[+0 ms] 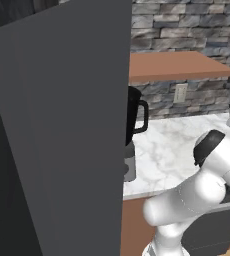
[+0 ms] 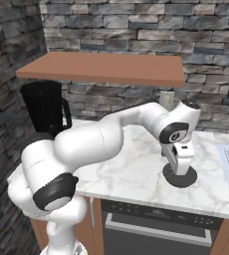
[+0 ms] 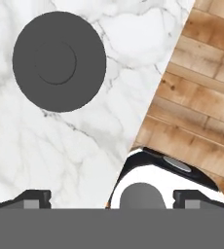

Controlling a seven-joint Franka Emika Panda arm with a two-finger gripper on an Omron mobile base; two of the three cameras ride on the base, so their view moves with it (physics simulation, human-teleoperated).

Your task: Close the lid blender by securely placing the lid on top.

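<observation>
White-veined marble makes up the counter [image 2: 136, 172], and on it, close to its front edge, lies the lid [image 2: 180, 177], a flat dark grey disc with a shallow round centre. The gripper [image 2: 178, 168] hangs directly above the lid in the right base view, pointing downward. In the hand view the lid [image 3: 59, 62] lies flat on the marble toward the upper left, away from the gap between the two dark fingertips [image 3: 32, 198], which stand far apart at the bottom corners with nothing between them, so the jaws are spread wide and hold nothing. Beyond the counter edge in that view, wooden floor planks [image 3: 196, 87] show.

Below the counter front sits a dark oven [image 2: 156, 229] with a long handle.

Farther back and well apart from the lid, at the counter's left end, stands the blender [image 2: 46, 107]: a black tapered jar with a loop handle, its top uncovered. In the left base view the blender [image 1: 137, 116] peeks out from behind a tall dark grey panel [image 1: 62, 130], its grey base just visible below.

Behind it all, a brown wooden shelf [image 2: 106, 68] juts from the grey stone wall [image 2: 136, 25], with a pale outlet plate [image 1: 180, 93] beneath it.
</observation>
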